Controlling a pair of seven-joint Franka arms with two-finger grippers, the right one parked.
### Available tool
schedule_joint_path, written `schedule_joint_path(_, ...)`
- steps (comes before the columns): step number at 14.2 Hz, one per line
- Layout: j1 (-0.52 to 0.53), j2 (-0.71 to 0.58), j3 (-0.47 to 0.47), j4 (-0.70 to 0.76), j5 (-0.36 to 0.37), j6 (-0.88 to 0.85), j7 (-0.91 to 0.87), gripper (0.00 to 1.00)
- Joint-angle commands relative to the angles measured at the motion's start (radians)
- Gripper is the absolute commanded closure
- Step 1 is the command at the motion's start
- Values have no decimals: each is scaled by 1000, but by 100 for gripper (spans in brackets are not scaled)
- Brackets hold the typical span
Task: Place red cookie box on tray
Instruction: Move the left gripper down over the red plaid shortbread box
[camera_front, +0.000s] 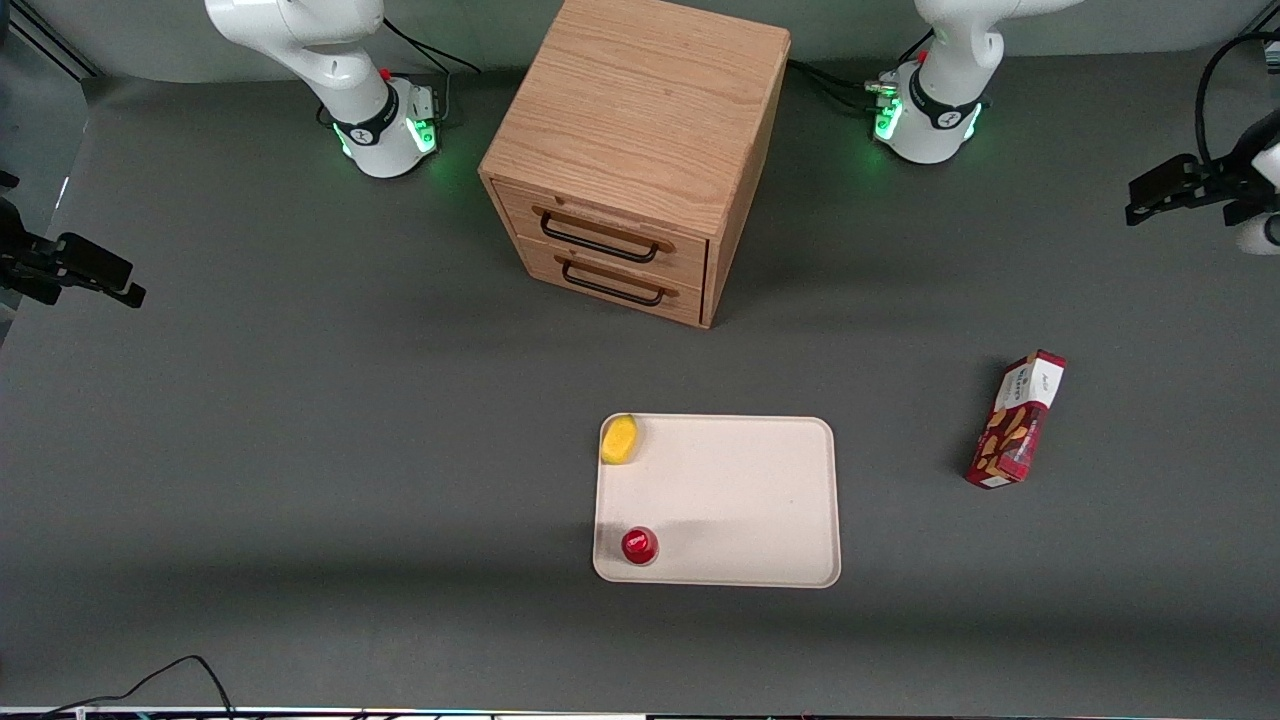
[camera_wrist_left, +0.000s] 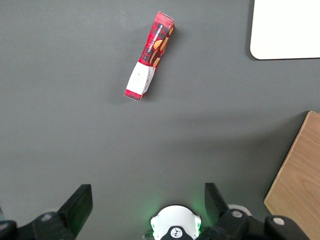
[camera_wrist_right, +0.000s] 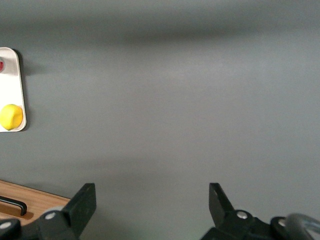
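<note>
A: Position of red cookie box (camera_front: 1016, 420)?
B: Flat on the tabletop (camera_front: 300, 450), toward the working arm's end, well apart from the tray (camera_front: 770, 500). White label end farther from the front camera than the cookie-print end.

A: Position and state of gripper (camera_wrist_left: 145, 205)?
B: High above the tabletop at the working arm's end, over bare surface, away from the box. Fingers (camera_wrist_left: 80, 202) spread wide, released, grasping nothing.

A: Contents of tray?
B: Yellow fruit (camera_front: 619, 439) and small red can (camera_front: 639, 546), both along the edge toward the parked arm. Ample bare area on the side nearest the box.

A: Recommended approach, as judged here?
B: Centre above the box middle, turn the wrist to span the narrow width, descend, close firmly. Lift clear before crossing the rim; set down on the bare area, clear of can and fruit.

A: Nearby obstacle?
B: Wooden drawer cabinet (camera_front: 640, 150), likely outside the carry path.
</note>
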Motion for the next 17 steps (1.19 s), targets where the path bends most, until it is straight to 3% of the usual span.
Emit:
schedule_joint_path(1, -10, 14, 3, 29, 18, -27, -12, 0)
schedule_joint_path(6, -8, 75, 7, 20, 20, -7, 15, 0)
schedule_joint_path(8, 1, 147, 21, -10, 27, 75, 203, 0)
schedule_joint_path(11, 2, 244, 73, -149, 13, 342, 431, 0)
schedule_joint_path(13, 2, 345, 75, -289, 12, 655, 466, 0)
schedule_joint_path(15, 2, 414, 75, -383, -37, 885, 505, 0)
schedule_joint_path(16, 1, 425, 75, -438, -71, 992, 503, 31)
schedule_joint_path(17, 1, 436, 75, -472, -89, 1066, 503, 99)
